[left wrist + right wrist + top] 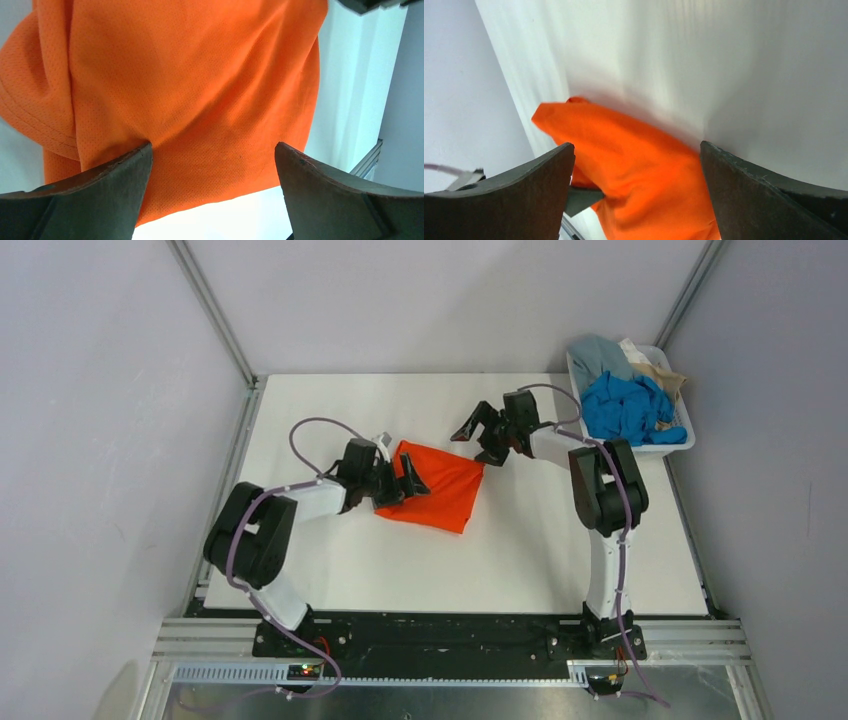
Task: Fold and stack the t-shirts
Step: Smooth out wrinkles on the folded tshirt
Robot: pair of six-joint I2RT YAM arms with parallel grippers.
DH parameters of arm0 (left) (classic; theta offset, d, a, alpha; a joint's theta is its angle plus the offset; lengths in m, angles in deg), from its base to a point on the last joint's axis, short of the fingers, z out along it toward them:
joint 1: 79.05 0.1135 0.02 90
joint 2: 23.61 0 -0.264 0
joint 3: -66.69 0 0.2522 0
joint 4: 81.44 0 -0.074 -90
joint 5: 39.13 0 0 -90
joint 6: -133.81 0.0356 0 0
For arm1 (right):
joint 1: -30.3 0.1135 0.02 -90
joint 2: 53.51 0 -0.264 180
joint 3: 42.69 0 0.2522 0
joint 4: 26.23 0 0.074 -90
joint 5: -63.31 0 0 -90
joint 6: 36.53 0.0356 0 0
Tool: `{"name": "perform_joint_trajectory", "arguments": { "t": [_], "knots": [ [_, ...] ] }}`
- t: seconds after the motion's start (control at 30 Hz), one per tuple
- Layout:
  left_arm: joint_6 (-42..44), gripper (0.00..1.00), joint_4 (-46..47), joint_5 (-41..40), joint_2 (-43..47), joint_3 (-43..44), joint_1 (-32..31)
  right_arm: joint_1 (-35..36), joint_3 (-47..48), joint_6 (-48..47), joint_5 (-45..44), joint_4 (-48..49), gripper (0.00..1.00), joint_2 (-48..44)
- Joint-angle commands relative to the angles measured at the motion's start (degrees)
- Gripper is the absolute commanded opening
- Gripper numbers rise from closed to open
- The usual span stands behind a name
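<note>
Spread fingers of the left gripper (212, 152) straddle the left edge of the orange t-shirt (440, 488) at mid-table, gripping nothing. Right gripper (636, 150), likewise parted and empty, hovers just off its far right corner. Blue t-shirt (625, 408), grey-blue t-shirt (598, 352) and beige t-shirt (662, 370) lie heaped in the white basket (683, 446).

The orange t-shirt (440, 485), of fine mesh cloth, lies folded into a compact, slightly skewed square near the middle of the worktop (500, 560), flat apart from a few soft creases. The blue t-shirt (625, 408), the grey-blue t-shirt (598, 355) and the beige t-shirt (660, 372) sit crumpled and unfolded together in the basket (660, 448) at the far right corner.
</note>
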Motion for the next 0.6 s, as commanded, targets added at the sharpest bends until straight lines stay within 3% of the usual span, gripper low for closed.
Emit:
{"name": "perform_joint_trajectory", "arguments": {
  "t": [0.0,0.17,0.37,0.47,0.57],
  "knots": [
    [-2.01,1.00,-5.61,-4.78,3.44,-6.25,-2.36,-0.26,8.45,-6.63,0.65,-7.32,0.99,1.75],
    [-5.14,1.00,-5.58,-5.38,13.82,-5.81,-6.93,1.86,10.09,-10.42,0.31,-12.29,0.99,-6.37],
    [-4.87,1.00,-9.42,-11.77,24.57,-2.64,-7.17,4.08,-1.62,-6.73,4.13,-8.30,0.99,-19.67],
    [-4.10,1.00,-10.03,-13.21,23.16,0.11,-4.18,6.40,-10.60,-2.73,6.45,-2.98,0.99,-24.07],
    [-2.80,1.00,-8.82,-10.38,15.81,5.57,-1.25,8.70,-15.79,2.94,9.03,4.44,0.99,-25.00]
  ]
}}
